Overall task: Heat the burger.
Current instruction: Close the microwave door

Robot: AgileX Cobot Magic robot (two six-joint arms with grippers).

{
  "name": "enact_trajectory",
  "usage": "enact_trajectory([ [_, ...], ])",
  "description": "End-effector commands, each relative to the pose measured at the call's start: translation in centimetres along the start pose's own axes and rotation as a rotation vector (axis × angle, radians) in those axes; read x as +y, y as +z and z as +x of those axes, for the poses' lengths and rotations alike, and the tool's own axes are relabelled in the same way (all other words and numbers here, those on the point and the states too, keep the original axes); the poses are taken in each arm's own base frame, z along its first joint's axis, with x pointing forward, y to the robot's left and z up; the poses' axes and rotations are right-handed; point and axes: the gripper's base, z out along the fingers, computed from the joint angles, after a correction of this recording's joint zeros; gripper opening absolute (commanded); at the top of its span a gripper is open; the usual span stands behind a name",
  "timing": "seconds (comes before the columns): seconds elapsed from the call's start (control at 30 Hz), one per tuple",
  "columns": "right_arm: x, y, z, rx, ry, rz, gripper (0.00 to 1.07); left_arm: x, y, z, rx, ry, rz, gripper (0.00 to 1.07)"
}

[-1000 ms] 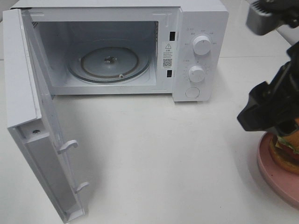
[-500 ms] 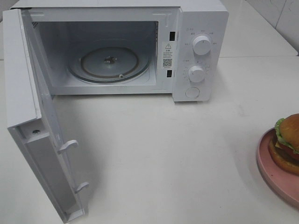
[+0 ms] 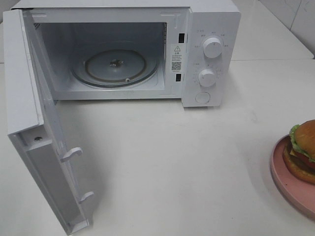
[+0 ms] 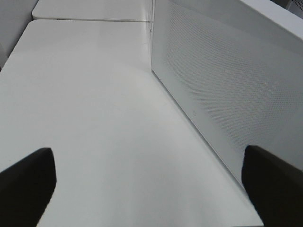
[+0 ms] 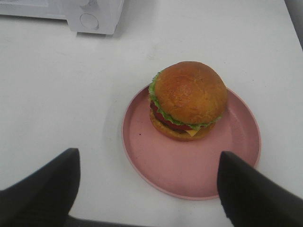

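Nearby, open microwave (image 3: 123, 54), bare table (image 3: 172, 162).

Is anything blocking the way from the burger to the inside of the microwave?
Nothing visible does. The burger sits on the pink plate, the microwave door is swung wide open, and the bare table lies between them. The turntable is empty.
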Motion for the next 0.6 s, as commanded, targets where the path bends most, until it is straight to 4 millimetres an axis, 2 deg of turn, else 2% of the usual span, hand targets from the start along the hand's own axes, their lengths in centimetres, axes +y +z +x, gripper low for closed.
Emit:
enact_trajectory([
  [0.03,0.02,-0.33,0.73,-0.078,-0.012,0.014,0.76,-0.07,-0.22,0.03,-0.027,-0.008,0.006,1.00],
  [0.27,0.03,-1.16,1.54,-0.167,-0.003,0.016,0.76,-0.07,-0.22,0.03,-0.027,-0.008,0.006,1.00],
  [0.6,0.03,-1.15,1.53,-0.166,-0.003,0.016,0.76,-0.07,-0.22,0.03,-0.027,-0.008,0.006,1.00],
])
